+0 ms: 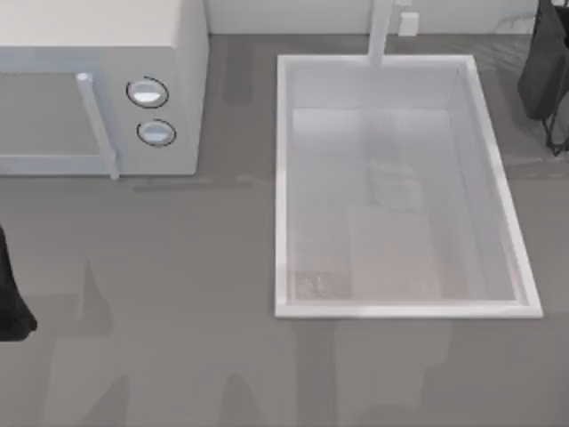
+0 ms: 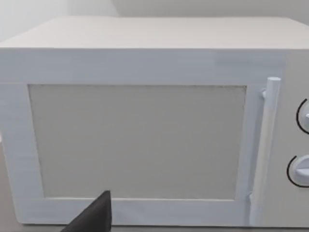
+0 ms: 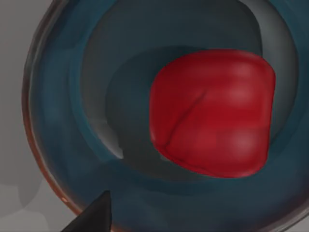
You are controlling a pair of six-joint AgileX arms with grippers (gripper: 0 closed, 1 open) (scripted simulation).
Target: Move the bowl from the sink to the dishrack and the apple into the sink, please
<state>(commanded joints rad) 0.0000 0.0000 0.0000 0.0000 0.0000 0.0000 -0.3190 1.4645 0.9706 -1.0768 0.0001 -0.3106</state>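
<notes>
Apple (image 3: 212, 113) sits inside bowl (image 3: 63, 121), close under right wrist camera.
Sink (image 1: 283, 178) on counter (image 1: 178, 267); right gripper (image 3: 91, 215) state: cannot tell. Left arm faces microwave (image 2: 145, 63).

- One sink (image 1: 283, 178), a white basin, on the table (image 1: 178, 294) toward its right edge.
- One faucet post (image 1: 380, 34) at the far rim of the sink.
- One microwave (image 1: 98, 53) at the table's far left corner.
- Two round knobs (image 1: 148, 92) on the microwave, one above the other.
- One handle bar (image 2: 263, 150) on the microwave door.
- One bowl (image 3: 58, 121), blue-teal.
- One apple (image 3: 212, 113), red, lying inside the bowl.
</notes>
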